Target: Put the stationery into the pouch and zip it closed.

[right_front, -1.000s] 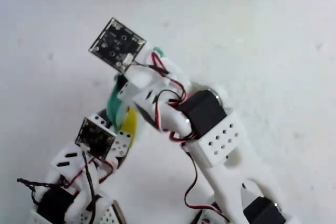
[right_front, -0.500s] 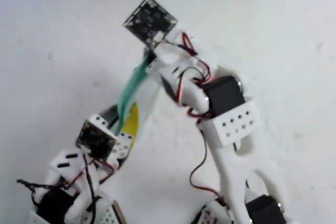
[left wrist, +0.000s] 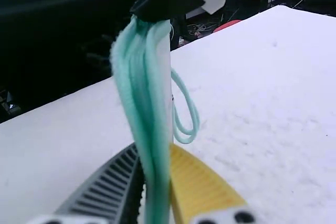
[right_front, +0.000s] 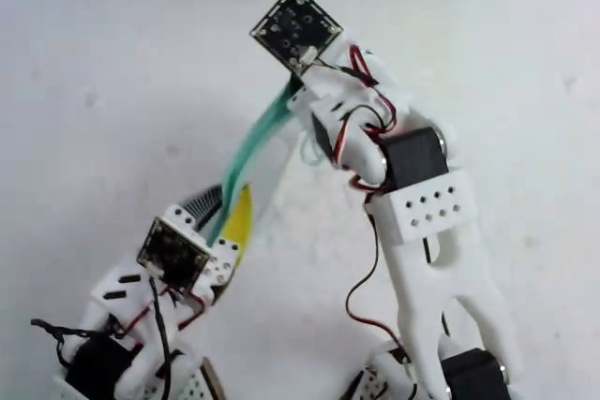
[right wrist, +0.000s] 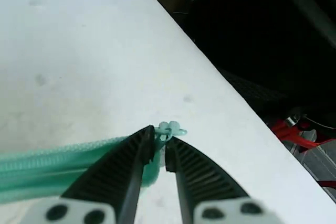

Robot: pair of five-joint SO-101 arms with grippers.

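The task looks close to done. The pouch (right_front: 251,149) is stretched taut, off the table (right_front: 94,91), between the two arms. Its teal zip (left wrist: 144,129) appears to lie pressed together along the whole stretch that shows. The left gripper (left wrist: 155,155) is clamped on one end of the pouch, the grey jaw on one side of the zip and the yellow jaw on the other. At the pouch's far end from the left gripper, the right gripper (right wrist: 159,136) has its black jaws nearly together, pinched on the pouch at the zip's end. The small teal pull (right wrist: 170,127) sits just past their tips.

I judge the zip to be at or almost at the end of its run. Whether the stationery is inside the pouch cannot be told. What seems left is to confirm the last bit of zip is closed and let go.

By count:
- One pouch.
- One zip with one pull.
- One teal cord loop (left wrist: 185,115), hanging beside the pouch between the left gripper and the far end.
- Two grippers, both gripping.
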